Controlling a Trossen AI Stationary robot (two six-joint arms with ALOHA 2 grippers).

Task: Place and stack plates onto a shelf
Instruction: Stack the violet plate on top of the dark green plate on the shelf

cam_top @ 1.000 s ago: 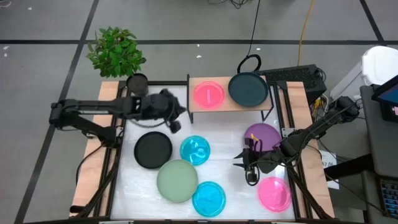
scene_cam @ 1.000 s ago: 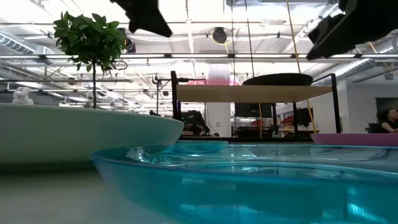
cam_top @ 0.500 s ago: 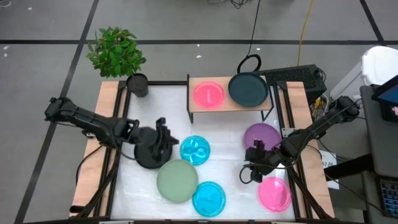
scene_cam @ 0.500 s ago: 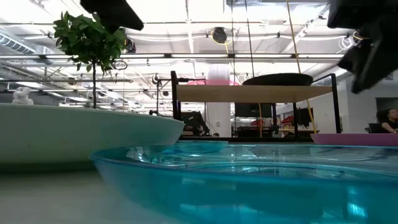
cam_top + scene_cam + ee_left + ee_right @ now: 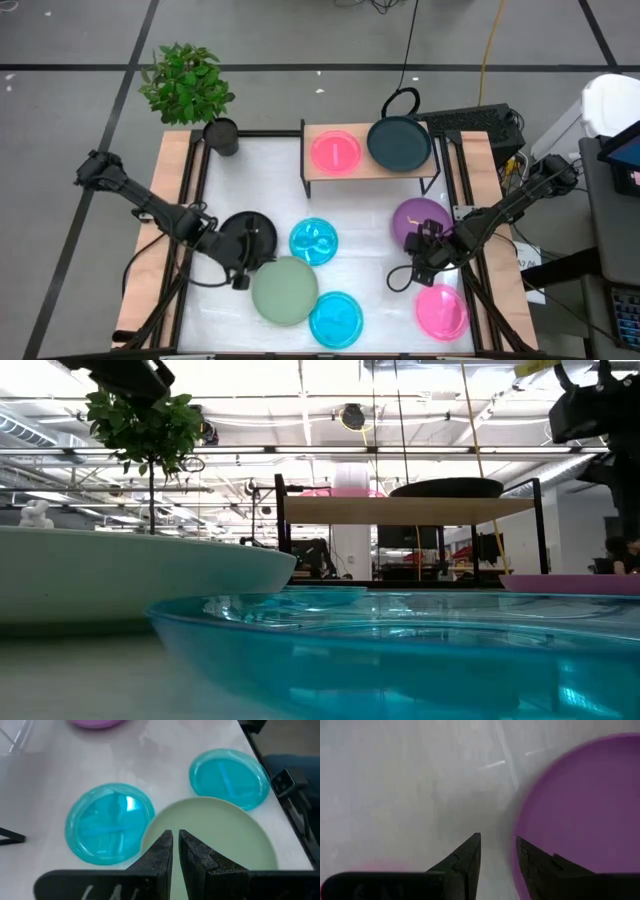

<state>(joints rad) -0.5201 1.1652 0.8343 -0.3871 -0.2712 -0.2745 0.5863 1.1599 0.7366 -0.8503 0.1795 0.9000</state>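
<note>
The left tool, fingers nearly pressed together, now partly hides the black plate; the right tool, spread, has shifted beside the purple plate.

Left claw covers part of the black plate; purple plate is blurred and cut by the right wrist view's edge; the pink plate there is barely a smear.

Your high camera looks straight down on the whole counter. Your low camera sits at counter height, very near a cyan plate, facing the shelf, which the high view shares. Your left wrist camera looks down on the sage plate; your right, close on the purple plate.
</note>
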